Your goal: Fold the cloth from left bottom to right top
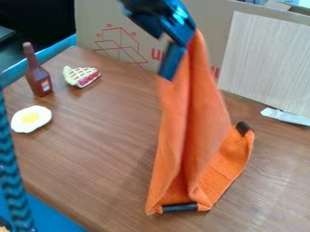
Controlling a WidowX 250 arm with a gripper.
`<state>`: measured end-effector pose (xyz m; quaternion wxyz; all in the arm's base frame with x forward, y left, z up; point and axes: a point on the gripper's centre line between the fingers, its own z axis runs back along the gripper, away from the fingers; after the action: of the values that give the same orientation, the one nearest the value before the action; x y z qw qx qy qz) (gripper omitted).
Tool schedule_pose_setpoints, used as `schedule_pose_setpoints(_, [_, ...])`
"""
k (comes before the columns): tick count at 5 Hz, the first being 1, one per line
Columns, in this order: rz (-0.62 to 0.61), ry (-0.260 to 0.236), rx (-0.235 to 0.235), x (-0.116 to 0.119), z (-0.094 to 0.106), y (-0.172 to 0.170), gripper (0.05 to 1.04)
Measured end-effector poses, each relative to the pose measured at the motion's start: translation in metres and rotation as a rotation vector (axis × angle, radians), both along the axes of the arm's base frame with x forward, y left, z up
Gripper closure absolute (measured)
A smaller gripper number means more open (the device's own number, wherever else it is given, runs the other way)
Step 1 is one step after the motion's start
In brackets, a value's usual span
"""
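Brown wood-grain worktop [109, 127]: black two-finger end effector [180, 49] pinches top of orange fabric cloth [196, 113], which hangs beneath it, lower portion resting on the surface.

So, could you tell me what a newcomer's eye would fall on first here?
Most likely the bright orange cloth, hanging in tall folds from the black gripper right of centre, its lower part resting on the wooden table. Next might come the toy fried egg near the table's left edge, with the brown toy bottle upright behind it and the lattice-topped pie slice to the bottle's right.
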<state>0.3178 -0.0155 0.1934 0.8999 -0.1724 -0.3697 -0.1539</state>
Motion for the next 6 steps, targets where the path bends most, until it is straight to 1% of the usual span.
schedule_pose_setpoints(1, [-0.087,0.029,-0.023,-0.018,0.011,0.001,0.083])
schedule_pose_setpoints(2, [-0.132,0.103,0.021,-0.019,0.009,0.007,0.083])
schedule_pose_setpoints(3, [-0.145,0.141,0.022,-0.024,0.007,0.008,0.083])
schedule_pose_setpoints(4, [-0.157,0.191,0.083,-0.023,0.009,0.018,0.083])
schedule_pose_setpoints(5, [-0.114,0.383,0.289,-0.030,-0.005,0.032,0.083])
schedule_pose_setpoints(6, [-0.109,0.393,0.304,-0.031,-0.005,0.033,0.083])
